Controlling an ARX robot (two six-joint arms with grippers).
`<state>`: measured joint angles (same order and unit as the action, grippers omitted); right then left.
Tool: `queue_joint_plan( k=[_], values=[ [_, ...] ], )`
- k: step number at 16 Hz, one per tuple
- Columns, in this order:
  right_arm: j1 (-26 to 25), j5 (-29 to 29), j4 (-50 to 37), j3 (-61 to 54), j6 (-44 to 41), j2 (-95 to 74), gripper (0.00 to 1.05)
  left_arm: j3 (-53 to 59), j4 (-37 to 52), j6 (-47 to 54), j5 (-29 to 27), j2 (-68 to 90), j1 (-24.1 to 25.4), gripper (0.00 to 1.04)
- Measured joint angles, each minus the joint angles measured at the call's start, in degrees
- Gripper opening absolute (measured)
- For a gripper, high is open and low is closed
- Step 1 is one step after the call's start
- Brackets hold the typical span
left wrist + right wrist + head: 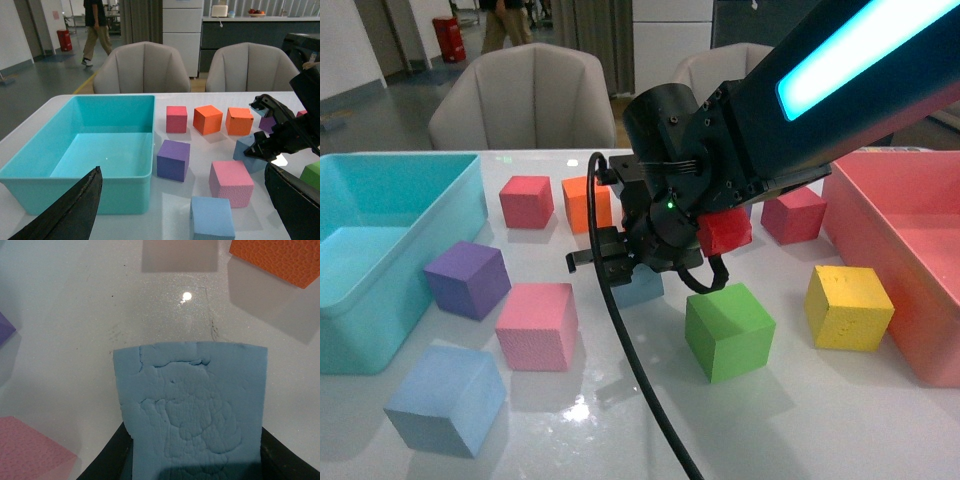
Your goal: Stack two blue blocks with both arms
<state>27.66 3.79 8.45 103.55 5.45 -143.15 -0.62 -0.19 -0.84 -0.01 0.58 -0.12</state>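
Right gripper [638, 262] points down over the first blue block [190, 415], jaws at both its sides, opening around it. Left gripper [183, 170] hangs spread wide, holding nothing. The second blue block [211, 217], the likely stacking base, sits just ahead between its fingers.

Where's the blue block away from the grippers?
In the front view, the free blue block sits on the table at near left, just nearer the robot than the pink cube, by the turquoise bin's near corner.
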Motion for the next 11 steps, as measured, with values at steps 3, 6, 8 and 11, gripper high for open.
queue_joint_plan(
  k=[3,6,8,11],
  values=[
    [-0.3,0.3,-0.7,-0.5,-0.1,0.0,0.71,0.0,0.0,0.0,0.0,0.0,0.0,0.98],
    [-0.4,0.1,-2.1,-3.2,0.1,0.7,1.00,0.0,0.0,0.0,0.0,0.0,0.0,0.98],
    [-0.5,0.1,-3.8,-5.4,0.1,3.5,0.98,0.0,0.0,0.0,0.0,0.0,0.0,0.98],
    [-1.5,-0.6,-7.6,-9.1,0.8,10.4,0.98,0.0,0.0,0.0,0.0,0.0,0.0,0.98]
  ],
)
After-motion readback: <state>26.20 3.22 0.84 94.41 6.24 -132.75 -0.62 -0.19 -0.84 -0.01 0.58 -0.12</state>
